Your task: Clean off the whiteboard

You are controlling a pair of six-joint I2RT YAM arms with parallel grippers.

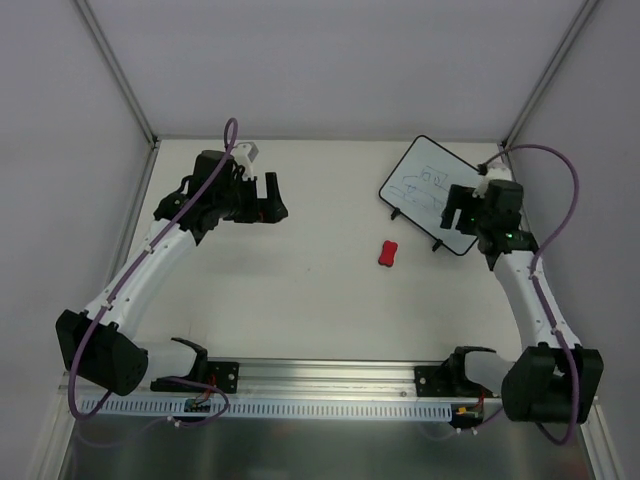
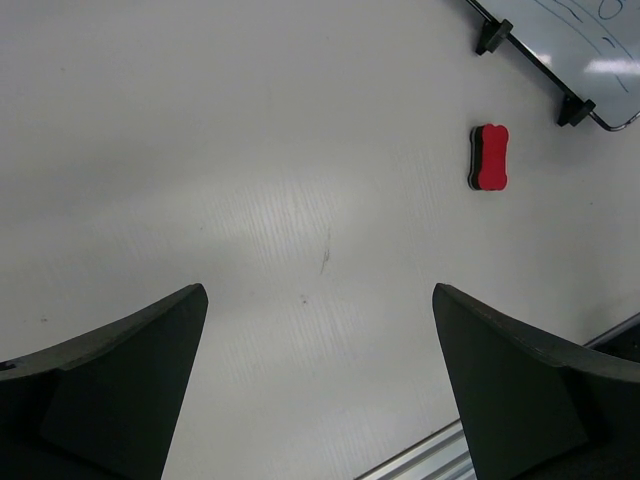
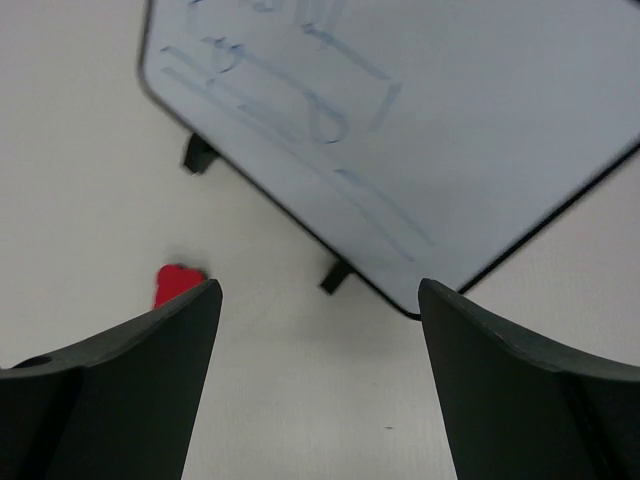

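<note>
Whiteboard (image 1: 420, 185): at the far right of the table (image 1: 300, 300), turned at a diagonal, with its two black feet on the near-left edge.
Writing: blue line drawing on the board's left part; strokes are faint and blurred, and nothing reads as words.
Right gripper (image 3: 318, 287): over the board's near-right corner, jaws wide apart and holding nothing.
Left gripper (image 2: 318, 292): over the far left of the table, well apart from the board, jaws spread and holding nothing.
Eraser (image 1: 388, 253): small red block with a dark layer, lying near the board's near-left edge, not touching it.
Surface: matte off-white tabletop with a few small dark scuffs.
Rail (image 1: 330, 385): aluminium strip along the near edge, carrying both arm bases.
Room: plain pale grey wall panels (image 1: 320, 60) on three sides, joined by metal corner posts.
Cables (image 1: 560, 200): purple, looping along each arm.
</note>
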